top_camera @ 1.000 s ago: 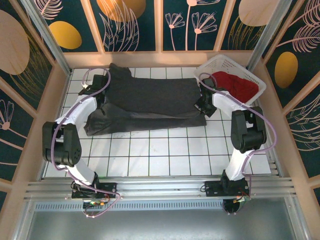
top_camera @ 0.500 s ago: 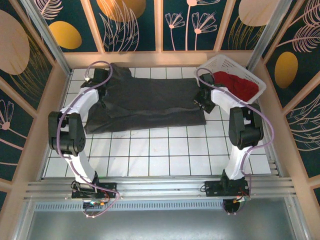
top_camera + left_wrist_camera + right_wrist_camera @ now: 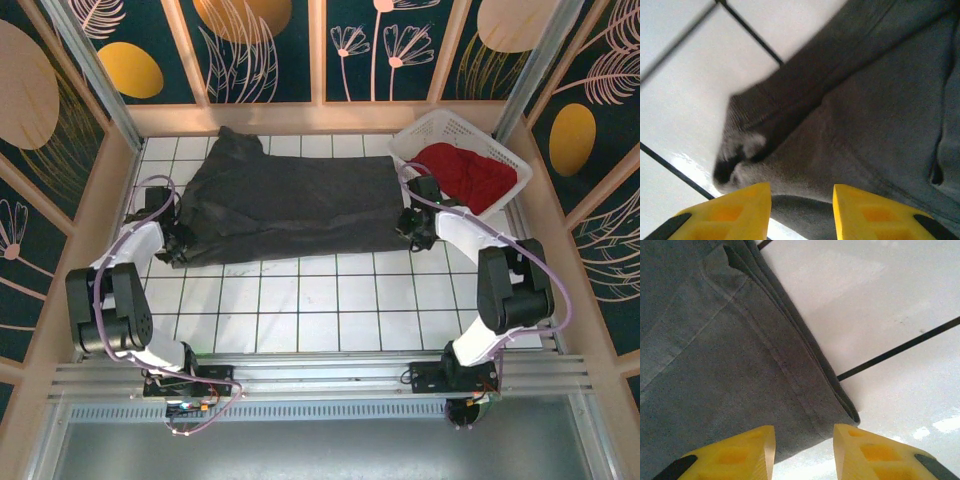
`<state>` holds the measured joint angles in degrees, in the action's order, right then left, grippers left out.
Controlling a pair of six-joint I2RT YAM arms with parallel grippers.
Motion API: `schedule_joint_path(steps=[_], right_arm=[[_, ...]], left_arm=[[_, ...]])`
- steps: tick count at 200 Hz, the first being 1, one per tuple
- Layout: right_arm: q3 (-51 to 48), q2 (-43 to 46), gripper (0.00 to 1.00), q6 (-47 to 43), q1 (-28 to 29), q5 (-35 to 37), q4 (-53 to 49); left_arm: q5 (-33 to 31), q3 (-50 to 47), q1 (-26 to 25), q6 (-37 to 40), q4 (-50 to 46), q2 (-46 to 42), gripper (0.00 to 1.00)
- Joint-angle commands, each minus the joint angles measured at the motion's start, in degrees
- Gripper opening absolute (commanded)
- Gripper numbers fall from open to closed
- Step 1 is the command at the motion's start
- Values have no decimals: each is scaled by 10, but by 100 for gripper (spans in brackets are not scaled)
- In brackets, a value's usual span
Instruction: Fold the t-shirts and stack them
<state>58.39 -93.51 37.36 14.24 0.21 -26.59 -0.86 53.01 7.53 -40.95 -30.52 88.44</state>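
Lying spread — plain charcoal t-shirt (image 3: 290, 205), red t-shirt (image 3: 465, 172) in basket (image 3: 417, 130)

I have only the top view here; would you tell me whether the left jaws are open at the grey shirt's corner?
Observer: Yes. In the left wrist view the left gripper has its jaws apart, and the grey shirt has its corner just ahead of them.
Operator: Thank you. And the right one?
Observer: The right gripper is open too, with the shirt's hemmed corner ahead of its jaws.
Operator: Is that edge a single layer?
Observer: It looks doubled; the right wrist view shows one layer lying on another.
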Motion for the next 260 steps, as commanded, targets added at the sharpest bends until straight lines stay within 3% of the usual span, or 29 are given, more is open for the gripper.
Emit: schedule_joint_path(steps=[1,53,84,129,178,207,233,247,260], right_arm=[[1,-27,35,-17,-1,-12,35],[28,-103,34,-25,-3,-2,19],[21,-121,27,1,-2,18,-31],[-49,-57,27,56,9,45,-85],[-144,65,28,135,57,38,-133],[-154,131,38,152,77,46,-127],[-107,167,54,94,90,41,-76],[-77,169,57,48,107,11,-32],[-61,165,57,13,122,-63,33]], left_arm=[[39,-3,9,-32,43,34,36],[-43,24,36,-35,39,127,34],[-69,-8,46,-59,28,108,34],[-52,-93,99,-89,26,39,37],[-52,-157,112,-112,1,-48,38],[-54,-129,111,-113,-20,-93,42],[-29,-70,93,-122,-35,-114,50],[-18,-34,56,-131,-46,-102,54],[11,-22,22,-154,-42,-93,56]])
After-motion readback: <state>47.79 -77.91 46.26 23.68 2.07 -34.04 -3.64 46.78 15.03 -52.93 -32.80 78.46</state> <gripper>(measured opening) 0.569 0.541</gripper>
